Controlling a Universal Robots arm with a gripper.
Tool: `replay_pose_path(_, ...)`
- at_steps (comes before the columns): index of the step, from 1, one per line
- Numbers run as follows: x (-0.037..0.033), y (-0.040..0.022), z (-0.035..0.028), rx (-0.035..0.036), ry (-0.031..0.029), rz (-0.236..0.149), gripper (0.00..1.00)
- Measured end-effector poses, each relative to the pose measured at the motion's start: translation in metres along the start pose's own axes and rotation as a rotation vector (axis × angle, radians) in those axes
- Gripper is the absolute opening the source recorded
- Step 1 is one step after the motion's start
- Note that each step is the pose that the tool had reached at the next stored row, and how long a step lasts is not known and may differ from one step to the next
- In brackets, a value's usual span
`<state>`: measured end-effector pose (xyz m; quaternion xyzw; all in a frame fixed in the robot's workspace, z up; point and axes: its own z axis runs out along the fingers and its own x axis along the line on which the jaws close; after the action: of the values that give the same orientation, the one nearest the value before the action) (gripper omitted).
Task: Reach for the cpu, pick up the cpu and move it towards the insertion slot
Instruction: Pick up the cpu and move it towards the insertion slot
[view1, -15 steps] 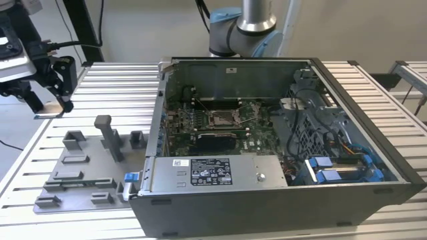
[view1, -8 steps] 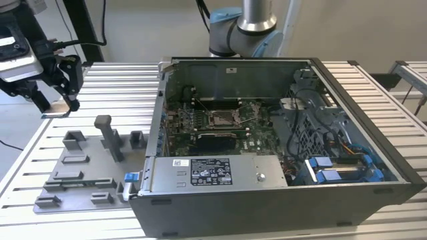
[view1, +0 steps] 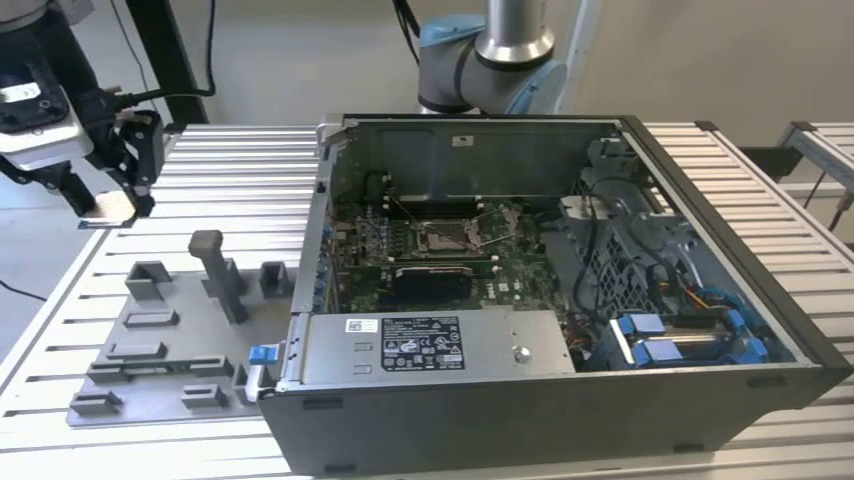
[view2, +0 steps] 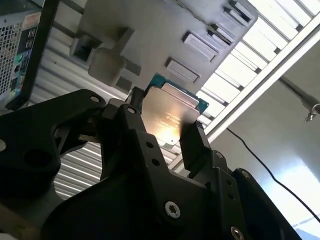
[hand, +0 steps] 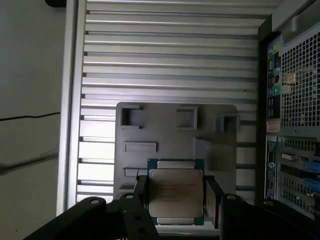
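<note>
Claw (hand: 176, 201): clenched on the cpu (hand: 176, 192). In both wrist views the two dark fingers (hand: 212, 199) press on opposite side edges of the chip, and the metal face stays uncovered between them. The green rim of the chip shows just past the fingertips.

Handling, by judgement: the cpu is a thin, stiff, light plate. Its metal lid is smooth and reflects light in the second wrist view (view2: 169, 114), so a face grip would probably slip. The edge grip now in use is the sound one. The underside contacts are likely delicate and should touch nothing. The grip spans little of the chip's depth, so a tilt or knock could twist it between the pads.

Position: the cpu sits inside the claw, apparently raised clear of the grey fixture plate (hand: 170, 127) that lies beneath and beyond it. The plate rests on the slatted table (hand: 165, 60).

In the exterior view the claw (view1: 112, 200) hangs over the table edge, above and apart from the fixture plate. The open computer case (view1: 561, 400) stands beyond the plate, toward the exterior view's right. The insertion slot (view1: 441, 237) lies on the green board inside it, well apart from the claw. Its frame and wire lever are visible, but whether it is open I cannot tell.
</note>
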<state>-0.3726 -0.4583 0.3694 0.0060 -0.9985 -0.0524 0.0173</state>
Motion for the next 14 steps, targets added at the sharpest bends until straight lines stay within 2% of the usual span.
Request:
replay_pose_path(1,-0.0007,0.0,-0.0001,-0.0002,0.0107,0.001,0.0)
replay_pose_path(7,-0.008,-0.0001,-0.0002,0.0011,0.0113,-0.004,0.0)
replay_pose_path(8,-0.0086,0.0,-0.0002,0.0026,0.0088,-0.007,0.0)
replay_pose_path(9,-0.0088,-0.0001,-0.0003,0.0047,0.0028,-0.012,0.0)
replay_pose_path(11,-0.0095,-0.0001,-0.0001,0.0106,-0.0208,-0.019,0.0)
replay_pose_path(12,-0.0097,-0.0001,0.0,0.0154,-0.0296,-0.02,0.0)
replay_pose_path(13,-0.0099,-0.0001,0.0002,0.0184,-0.0341,-0.021,0.0)
replay_pose_path(14,-0.0105,-0.0002,0.0002,0.0187,-0.0343,-0.021,0.0)
